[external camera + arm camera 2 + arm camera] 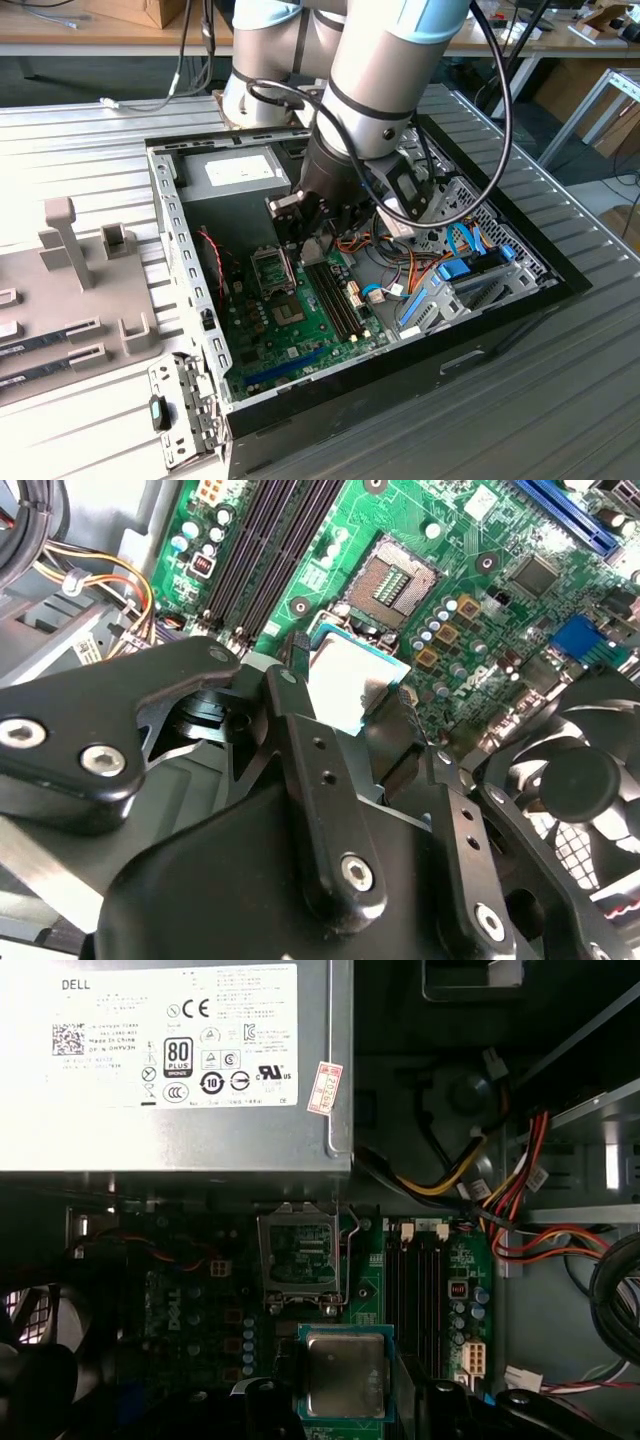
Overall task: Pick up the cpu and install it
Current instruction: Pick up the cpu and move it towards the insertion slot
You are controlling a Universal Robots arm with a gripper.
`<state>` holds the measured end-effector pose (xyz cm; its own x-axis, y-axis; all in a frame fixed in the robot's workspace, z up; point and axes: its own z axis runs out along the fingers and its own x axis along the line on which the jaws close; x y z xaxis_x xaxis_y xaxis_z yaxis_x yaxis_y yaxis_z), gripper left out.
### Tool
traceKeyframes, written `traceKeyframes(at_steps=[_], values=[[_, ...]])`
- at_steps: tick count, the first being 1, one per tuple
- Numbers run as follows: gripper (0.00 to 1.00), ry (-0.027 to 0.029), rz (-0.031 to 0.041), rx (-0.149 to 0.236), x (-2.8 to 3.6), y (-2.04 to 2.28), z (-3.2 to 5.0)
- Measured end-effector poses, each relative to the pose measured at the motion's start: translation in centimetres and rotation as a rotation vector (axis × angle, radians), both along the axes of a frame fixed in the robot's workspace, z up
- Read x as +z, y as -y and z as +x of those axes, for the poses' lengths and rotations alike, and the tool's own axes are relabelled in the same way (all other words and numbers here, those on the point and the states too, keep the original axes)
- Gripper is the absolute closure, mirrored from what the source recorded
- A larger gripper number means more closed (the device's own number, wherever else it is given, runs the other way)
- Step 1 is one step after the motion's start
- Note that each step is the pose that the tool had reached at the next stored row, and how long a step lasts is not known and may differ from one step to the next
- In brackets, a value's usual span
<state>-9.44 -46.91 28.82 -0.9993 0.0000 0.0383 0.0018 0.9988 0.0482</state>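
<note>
The cpu [345,1372], a small square chip with a silver-grey top, sits between the two black fingers of my gripper [345,1385]. In the second wrist view the cpu [352,678] hangs tilted above the green motherboard [470,540], with my gripper [350,685] shut on its edges. The open cpu socket [300,1252] lies a short way beyond the chip, and its metal frame [393,583] is bare inside. In the exterior view my gripper [308,232] hovers inside the computer case [190,290], just beside the socket [272,268].
A big grey power-supply box [170,1060] stands behind the socket. Memory slots [335,300] and bundles of coloured cables [510,1200] lie beside it. A black fan [575,780] sits close to the gripper. A grey fixture [70,260] is at the exterior view's left.
</note>
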Motion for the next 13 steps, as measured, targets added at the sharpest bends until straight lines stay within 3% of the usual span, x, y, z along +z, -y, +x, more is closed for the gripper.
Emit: traceKeyframes(at_steps=[13], values=[[0.53,-0.0001,-0.0001,0.0,-0.74,0.2,0.0]])
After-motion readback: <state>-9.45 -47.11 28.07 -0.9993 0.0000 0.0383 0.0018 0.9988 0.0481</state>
